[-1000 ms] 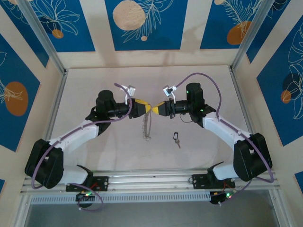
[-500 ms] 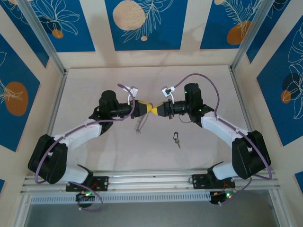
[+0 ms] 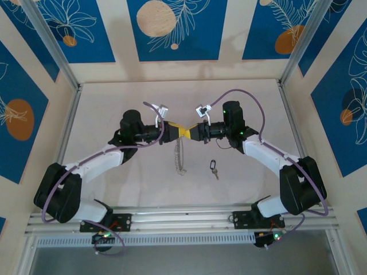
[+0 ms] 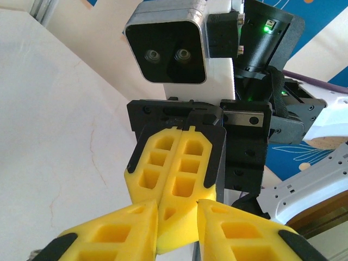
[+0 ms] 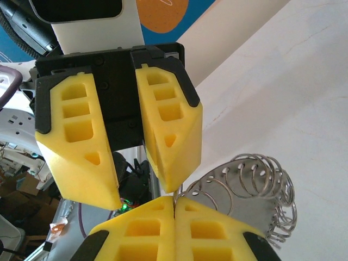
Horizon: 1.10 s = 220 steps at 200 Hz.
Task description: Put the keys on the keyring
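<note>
Right wrist: keyring (image 5: 255, 190) coils touching closed right end effector (image 5: 174, 200) tips.

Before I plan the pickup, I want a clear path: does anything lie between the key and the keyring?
Nothing visible does. The key lies alone on the table, right of the keyring, with bare surface between them.
</note>
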Available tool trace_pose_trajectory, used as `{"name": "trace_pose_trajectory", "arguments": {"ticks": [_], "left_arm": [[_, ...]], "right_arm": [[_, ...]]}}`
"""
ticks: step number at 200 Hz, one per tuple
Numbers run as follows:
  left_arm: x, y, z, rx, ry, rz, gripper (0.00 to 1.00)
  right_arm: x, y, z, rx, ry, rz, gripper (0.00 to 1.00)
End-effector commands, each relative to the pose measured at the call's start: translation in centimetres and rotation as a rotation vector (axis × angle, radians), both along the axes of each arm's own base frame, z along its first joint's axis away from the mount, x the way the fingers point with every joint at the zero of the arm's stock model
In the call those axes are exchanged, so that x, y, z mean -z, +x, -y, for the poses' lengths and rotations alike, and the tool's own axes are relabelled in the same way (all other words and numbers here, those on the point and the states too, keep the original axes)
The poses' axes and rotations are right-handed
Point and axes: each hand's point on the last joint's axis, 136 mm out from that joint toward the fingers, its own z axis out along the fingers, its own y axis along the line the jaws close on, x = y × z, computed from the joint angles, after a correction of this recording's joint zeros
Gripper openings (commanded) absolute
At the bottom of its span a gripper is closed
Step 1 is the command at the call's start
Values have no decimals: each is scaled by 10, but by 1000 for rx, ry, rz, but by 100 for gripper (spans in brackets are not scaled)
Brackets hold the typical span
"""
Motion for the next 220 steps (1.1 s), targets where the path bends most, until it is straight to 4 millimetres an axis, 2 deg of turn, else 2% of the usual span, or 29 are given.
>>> {"name": "trace_pose_trajectory", "arguments": {"ticks": [1, 46, 136, 187, 220], "left_arm": [[2, -17, 4, 69, -4, 8, 26], [8, -21, 5, 84, 4, 1, 19], [21, -19, 7, 83, 25, -18, 16], [42, -6, 7, 33, 58, -40, 18], [49, 5, 3, -32, 91, -34, 28]], "right_arm": [[-10, 7, 0, 16, 27, 44, 0], [-9, 8, 1, 18, 30, 37, 0], [-1, 8, 2, 20, 32, 18, 0], [38, 17, 0, 47, 9, -57, 0], [68, 24, 2, 66, -13, -111, 0]]}}
